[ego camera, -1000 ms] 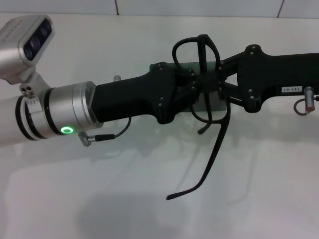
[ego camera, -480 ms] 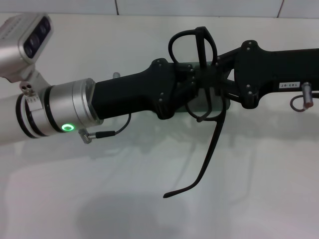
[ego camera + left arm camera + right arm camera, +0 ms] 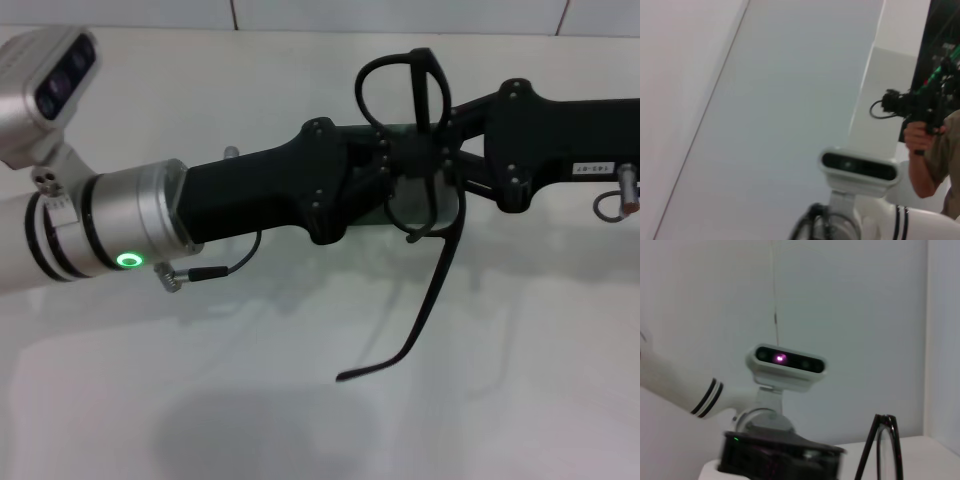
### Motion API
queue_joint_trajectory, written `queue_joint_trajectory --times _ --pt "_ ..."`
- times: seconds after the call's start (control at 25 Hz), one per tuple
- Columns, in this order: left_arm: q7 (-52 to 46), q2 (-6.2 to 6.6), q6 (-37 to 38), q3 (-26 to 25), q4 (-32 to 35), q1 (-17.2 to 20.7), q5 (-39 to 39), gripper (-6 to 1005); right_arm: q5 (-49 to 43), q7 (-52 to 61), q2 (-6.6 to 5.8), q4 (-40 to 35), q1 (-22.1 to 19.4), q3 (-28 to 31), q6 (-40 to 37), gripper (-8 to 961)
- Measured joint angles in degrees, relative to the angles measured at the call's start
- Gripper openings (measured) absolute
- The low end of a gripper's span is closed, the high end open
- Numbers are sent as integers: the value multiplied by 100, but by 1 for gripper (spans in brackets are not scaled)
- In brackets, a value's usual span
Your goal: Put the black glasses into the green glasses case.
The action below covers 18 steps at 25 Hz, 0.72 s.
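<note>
Both my grippers, left gripper (image 3: 392, 172) and right gripper (image 3: 450, 165), meet mid-air over white table (image 3: 300, 400), near its far edge.

Thin black-framed glasses (image 3: 420, 150) shifted slightly rightward and up since half second ago, one temple arm hanging loose toward near edge. Judgement: repositioning above case, not yet lowering.

Dark green hard glasses case (image 3: 420, 210) mostly hidden beneath my arms; open or closed unreadable.

Fingers overlap frame; right gripper clenched; left clenched or released, cannot tell. Right gripper holds glasses; whether left also holds them unclear.

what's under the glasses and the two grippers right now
The green glasses case lies under the black glasses; only slivers show. The left gripper and right gripper cover the rest.
</note>
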Motion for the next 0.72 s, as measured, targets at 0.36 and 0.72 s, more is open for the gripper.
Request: queue_joint_trajectory --times 0.36,0.72 --pt "165 70 490 -34 52 226 -145 12 510 -92 2 226 -178 1261 -897 105" --pt "608 14 696 256 -6 -7 518 13 2046 -600 -7 1012 32 1809 -1334 106"
